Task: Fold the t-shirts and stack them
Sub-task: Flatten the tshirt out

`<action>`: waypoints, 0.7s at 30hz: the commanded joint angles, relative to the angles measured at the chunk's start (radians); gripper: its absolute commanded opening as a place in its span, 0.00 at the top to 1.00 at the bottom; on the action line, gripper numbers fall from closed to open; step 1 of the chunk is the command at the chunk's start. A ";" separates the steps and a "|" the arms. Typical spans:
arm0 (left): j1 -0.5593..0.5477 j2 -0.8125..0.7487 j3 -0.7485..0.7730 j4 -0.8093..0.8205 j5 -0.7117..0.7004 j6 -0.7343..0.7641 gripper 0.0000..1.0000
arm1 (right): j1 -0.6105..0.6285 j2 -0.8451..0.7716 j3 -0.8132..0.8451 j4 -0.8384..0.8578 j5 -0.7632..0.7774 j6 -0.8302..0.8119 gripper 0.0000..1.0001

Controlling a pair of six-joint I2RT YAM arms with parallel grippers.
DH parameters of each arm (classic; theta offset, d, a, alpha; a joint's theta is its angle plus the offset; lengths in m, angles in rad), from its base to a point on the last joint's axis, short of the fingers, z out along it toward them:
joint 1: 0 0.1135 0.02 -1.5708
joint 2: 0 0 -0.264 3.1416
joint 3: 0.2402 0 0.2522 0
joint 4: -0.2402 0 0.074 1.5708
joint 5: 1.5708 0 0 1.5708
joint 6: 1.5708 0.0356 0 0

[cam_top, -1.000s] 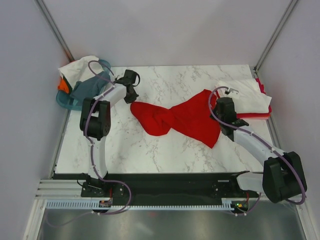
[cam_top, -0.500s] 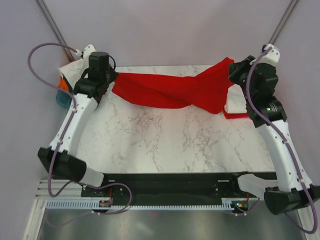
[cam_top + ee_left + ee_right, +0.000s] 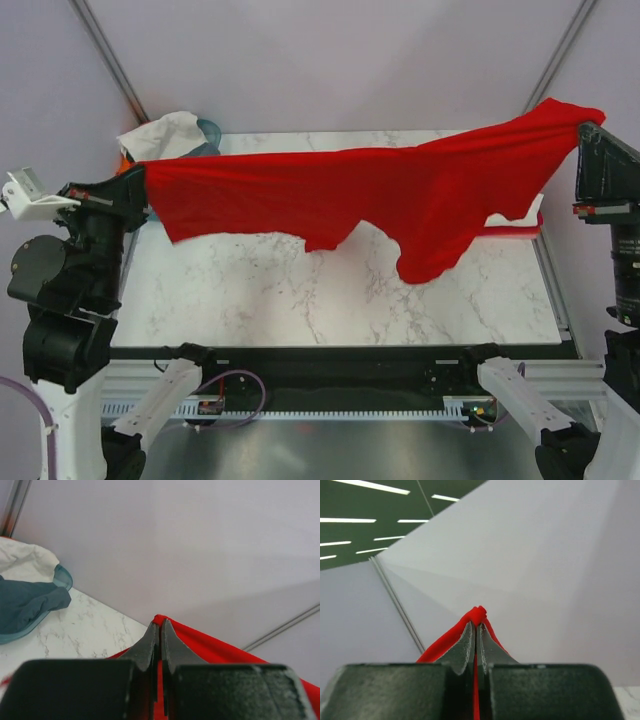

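Red t-shirt (image 3: pixel 400 190) hangs stretched left to right over the table (image 3: pixel 300 300). Left gripper (image 3: pixel 160 626) is clamped on its left end. Right gripper (image 3: pixel 475 627) is clamped on its right end.

White arm links (image 3: pixel 162 396), black joint housings (image 3: pixel 60 278), purple cables (image 3: pixel 240 374); dark, tapered fingers (image 3: pixel 148 647)

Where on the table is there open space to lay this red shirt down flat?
The marble table is bare across the middle and front, under the hanging red shirt. Crowded spots: the far left corner, taken by the heaped basket, and the far right edge, where a folded pile sits.
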 commanded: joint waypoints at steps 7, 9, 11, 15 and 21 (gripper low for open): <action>0.003 0.148 -0.109 -0.017 -0.017 -0.040 0.98 | -0.003 0.165 0.020 -0.027 0.005 0.003 1.00; 0.003 0.221 -0.125 -0.016 -0.020 -0.058 0.98 | -0.003 0.227 -0.016 -0.018 0.015 0.014 1.00; 0.003 0.264 -0.163 -0.007 -0.037 -0.096 0.98 | -0.005 0.300 -0.069 -0.007 0.019 0.012 1.00; 0.004 0.372 -0.238 0.047 -0.062 -0.147 0.98 | -0.005 0.420 -0.157 0.075 0.005 0.021 1.00; 0.010 0.406 -0.263 0.084 -0.106 -0.135 0.98 | -0.005 0.514 -0.149 0.114 -0.052 0.020 1.00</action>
